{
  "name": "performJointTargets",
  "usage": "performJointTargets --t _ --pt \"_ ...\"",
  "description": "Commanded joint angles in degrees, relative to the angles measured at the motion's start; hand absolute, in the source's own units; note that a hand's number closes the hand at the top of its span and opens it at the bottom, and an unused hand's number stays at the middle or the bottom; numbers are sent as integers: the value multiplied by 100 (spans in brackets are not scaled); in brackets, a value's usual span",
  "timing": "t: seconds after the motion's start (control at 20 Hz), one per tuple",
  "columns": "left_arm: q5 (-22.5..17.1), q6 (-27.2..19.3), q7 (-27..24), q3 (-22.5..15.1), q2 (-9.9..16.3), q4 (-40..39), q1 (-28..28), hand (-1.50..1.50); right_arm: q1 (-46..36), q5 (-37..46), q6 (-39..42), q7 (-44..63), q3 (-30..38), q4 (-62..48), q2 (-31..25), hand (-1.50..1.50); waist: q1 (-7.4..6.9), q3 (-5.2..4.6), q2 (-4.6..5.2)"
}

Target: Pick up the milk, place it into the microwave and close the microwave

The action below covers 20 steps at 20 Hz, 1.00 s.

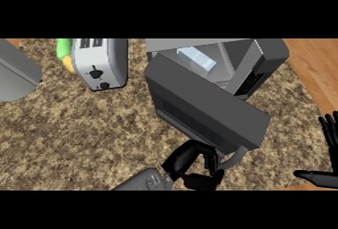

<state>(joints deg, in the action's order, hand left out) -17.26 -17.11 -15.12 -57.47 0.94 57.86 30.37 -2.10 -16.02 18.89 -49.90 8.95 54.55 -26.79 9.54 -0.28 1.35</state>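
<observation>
Grey container (16,71), at nine o'clock, cut off by the left edge. Stands on the speckled table (79,134), well away from the work; plays no part in the job.

Green and yellow item (65,54), at eleven o'clock, mostly hidden behind the toaster. What it is cannot be told.

Toaster (100,62), at eleven o'clock, silver, knobs facing the near side. Parked apart from the microwave, out of the door's swing.

Left hand (191,167), at six o'clock, on a grey forearm coming up from the lower edge. Its fingers (179,157) are curled at the lower edge of the door, beside the pale handle; whether they clasp the handle or only press the door cannot be told. Judged purpose: to swing the door closed.

Microwave door (204,112), centre, dark, hanging partly open across the front of the opening. It stands at this angle because closing seems to be the step in hand.

Milk (196,58), at twelve o'clock, a pale carton lying tilted inside the microwave (267,58). It looks already placed, so only the closing remains.

Right hand (327,147), at four o'clock by the right edge, resting, fingers straight and released, holding nothing. Kept clear of the door.

Wooden surface (317,67), at two o'clock, beyond the table's edge.
</observation>
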Motion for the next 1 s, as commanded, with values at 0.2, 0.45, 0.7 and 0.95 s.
performJointTargets --t 0.2,0.45,0.7,0.95 --pt "-528 -674 -174 110 -92 -38 985 150 -192 -177 596 130 -199 412 -242 -150 395 -7 44" --pt "-809 -809 -216 267 -93 -327 1508 150 -370 -250 640 300 -316 670 -342 -150 631 5 136" --pt "-1071 -993 -139 356 -94 -516 2014 150 -621 -457 567 486 -282 806 -341 -150 842 27 210" --pt "-1332 -1038 -133 539 -94 -793 2496 150 -801 -628 770 682 -369 984 -438 -150 968 33 271"
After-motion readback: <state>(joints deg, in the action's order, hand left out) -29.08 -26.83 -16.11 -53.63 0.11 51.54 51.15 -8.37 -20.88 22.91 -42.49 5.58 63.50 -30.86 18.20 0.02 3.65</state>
